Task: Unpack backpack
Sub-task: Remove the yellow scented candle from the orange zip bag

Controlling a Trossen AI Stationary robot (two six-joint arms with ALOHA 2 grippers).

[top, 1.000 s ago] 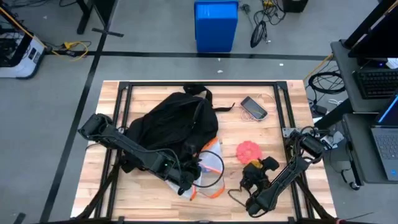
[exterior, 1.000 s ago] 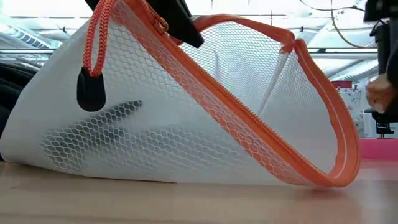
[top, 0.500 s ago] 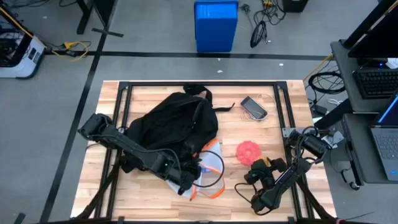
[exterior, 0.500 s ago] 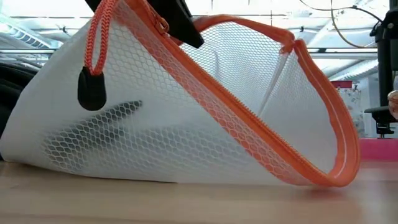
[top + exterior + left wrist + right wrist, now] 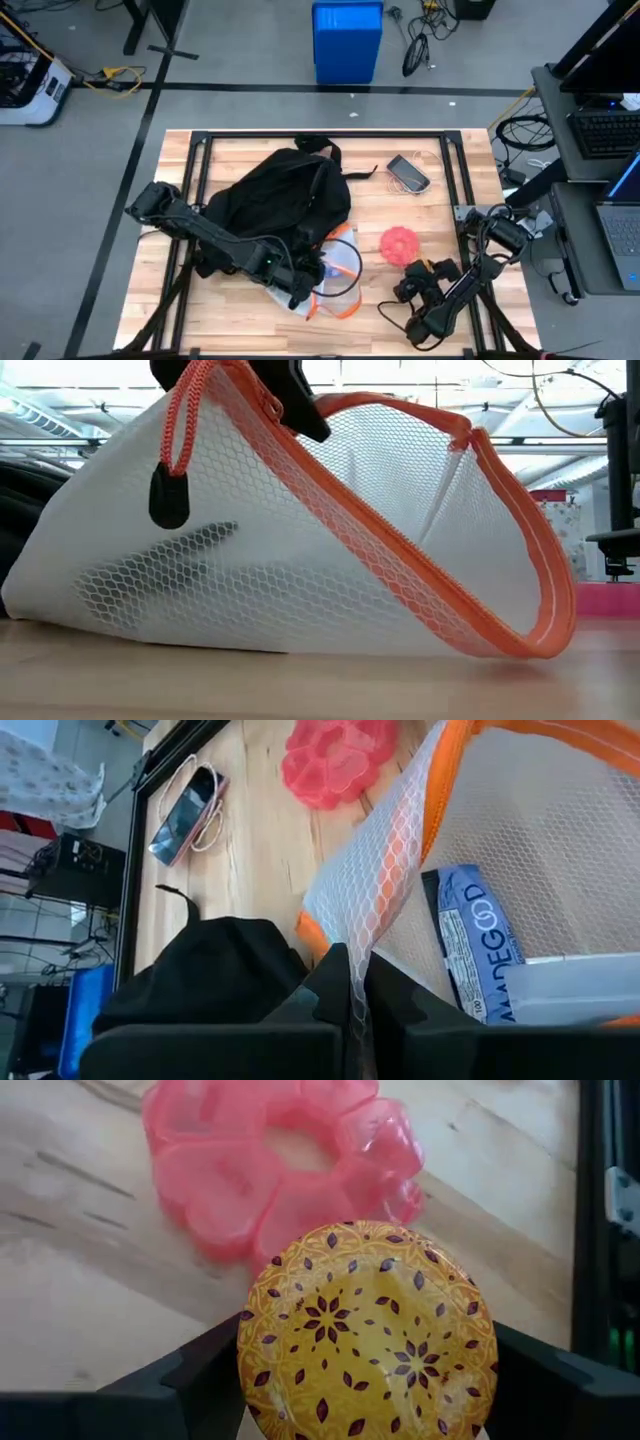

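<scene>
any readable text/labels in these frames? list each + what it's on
"MADEGOOD": on the blue packet inside the white mesh pouch, which the left gripper pinches by its edge; the first letters may be cut off.
Smaller print on that packet: too small to read.
Backpack: no lettering legible in any view.
Phone screen: nothing readable.
Yellow patterned disc in the right gripper: a leaf pattern only, no text.
</scene>
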